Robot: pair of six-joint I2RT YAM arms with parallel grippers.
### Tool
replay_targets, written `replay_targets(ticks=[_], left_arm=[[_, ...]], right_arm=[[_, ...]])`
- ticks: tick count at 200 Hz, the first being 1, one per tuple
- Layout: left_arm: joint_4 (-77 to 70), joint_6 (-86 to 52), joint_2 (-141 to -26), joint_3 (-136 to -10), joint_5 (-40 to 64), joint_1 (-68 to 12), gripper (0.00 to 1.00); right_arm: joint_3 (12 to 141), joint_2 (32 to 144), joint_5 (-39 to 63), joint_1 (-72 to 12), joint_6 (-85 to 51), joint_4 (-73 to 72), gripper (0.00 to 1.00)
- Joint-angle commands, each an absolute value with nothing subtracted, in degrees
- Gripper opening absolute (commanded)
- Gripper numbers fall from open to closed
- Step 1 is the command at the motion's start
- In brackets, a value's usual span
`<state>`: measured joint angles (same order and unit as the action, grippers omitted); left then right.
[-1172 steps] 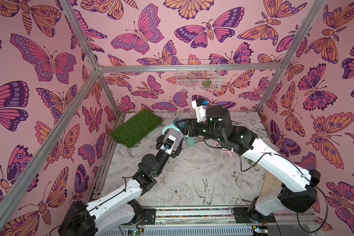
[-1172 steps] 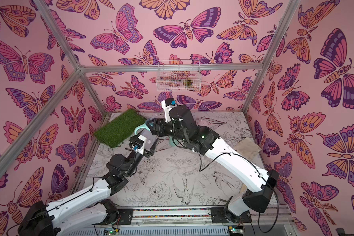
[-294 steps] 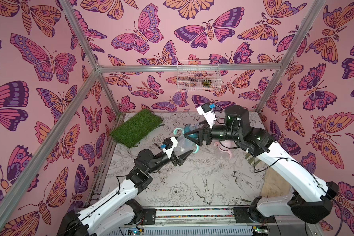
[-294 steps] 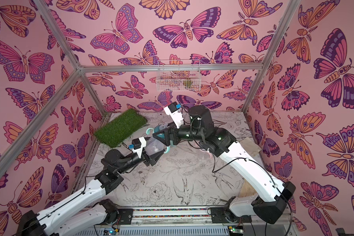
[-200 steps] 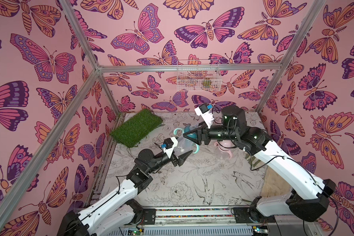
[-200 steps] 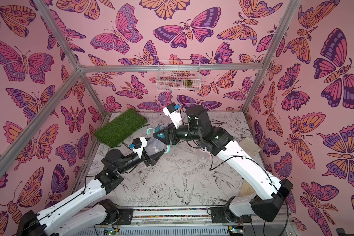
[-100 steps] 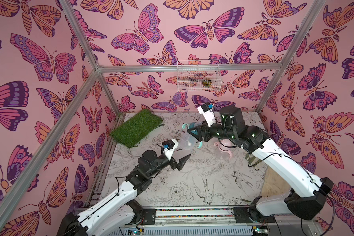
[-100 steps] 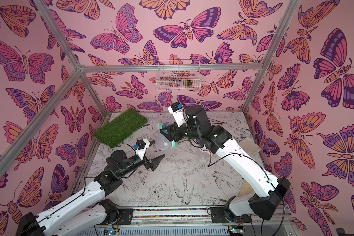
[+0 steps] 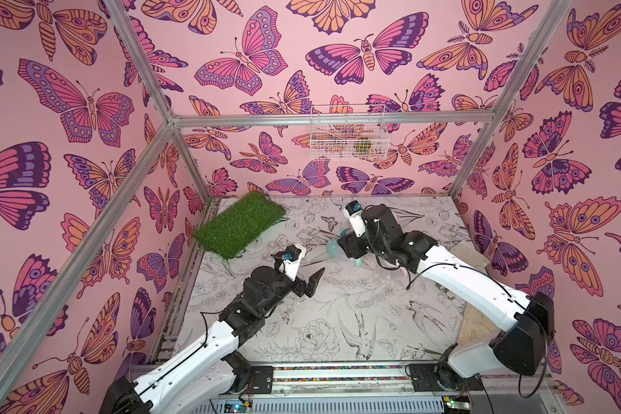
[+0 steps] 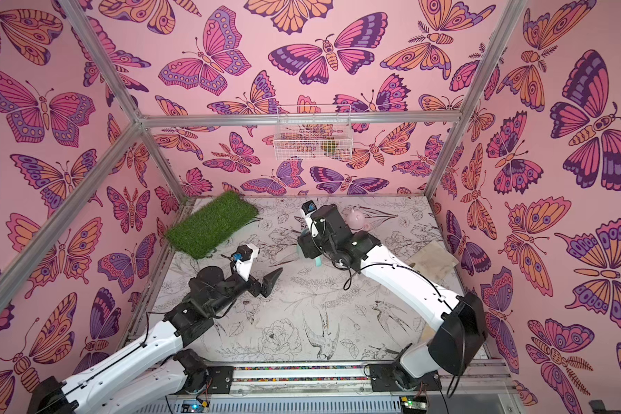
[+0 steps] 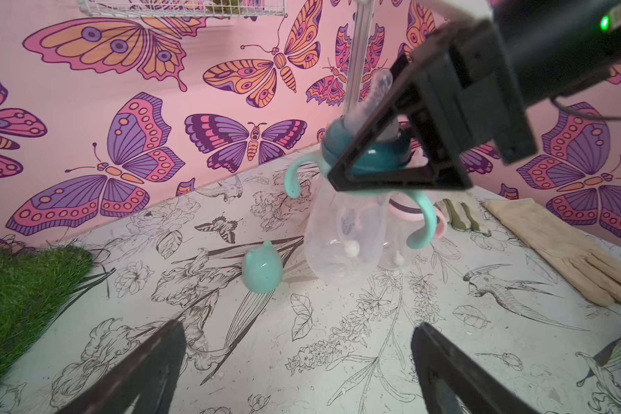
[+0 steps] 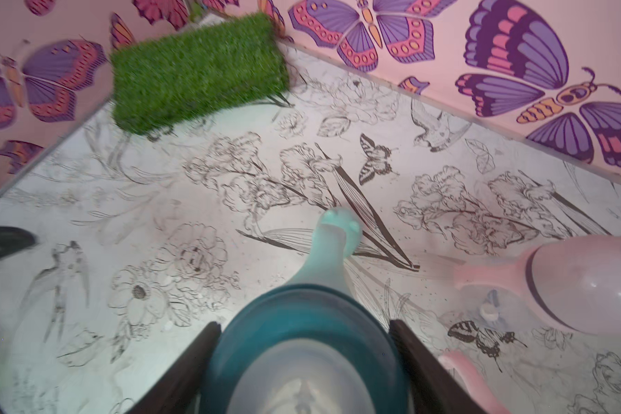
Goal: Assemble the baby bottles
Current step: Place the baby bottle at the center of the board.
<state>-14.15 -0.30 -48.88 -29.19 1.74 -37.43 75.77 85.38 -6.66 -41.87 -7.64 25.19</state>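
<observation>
- In both top views the left hand [image 9: 311, 285] [image 10: 269, 281] hangs open and empty over the bench [image 9: 337, 322], apart from the right hand [image 9: 339, 248].
- Left wrist view: the right hand [image 11: 373, 161] is clamped on the teal collar [image 11: 364, 154] of a baby bottle [image 11: 345, 236], whose clear body hangs below it. The teal cap [image 11: 262, 267] lies on the bench ahead of the left hand.
- Right wrist view: the collar [image 12: 302, 333] sits between the fingers [image 12: 190, 358]. The blurred teal shape beyond is probably a handle.
- Setting the bottle down seems next, so the right hand must lower it to the bench and let go.

Bright, even light, faint shadows; the right wrist view smears, its near teal collar [image 12: 309, 322] defocused.
</observation>
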Motion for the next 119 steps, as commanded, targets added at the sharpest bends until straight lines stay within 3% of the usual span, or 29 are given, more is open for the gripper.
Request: replay_targets(ticks=[1,33,119], left_arm=[[-11.92,-0.35,-49.09,-29.27,-1.67,-36.84,1.0],[-12.08,-0.44,-48.85,-29.11,-1.76,-36.72,1.0],[-11.92,-0.09,-48.37,-28.3,-1.76,-36.39,1.0]], right_arm=[[72.97,85.81,-13.57,-41.56,-7.29,16.99,0.15],[67.98,87.39,-17.48,-41.44,-7.65,10.62,0.15],[59.24,89.7,-14.44,-37.99,-11.45,-0.72,0.16]])
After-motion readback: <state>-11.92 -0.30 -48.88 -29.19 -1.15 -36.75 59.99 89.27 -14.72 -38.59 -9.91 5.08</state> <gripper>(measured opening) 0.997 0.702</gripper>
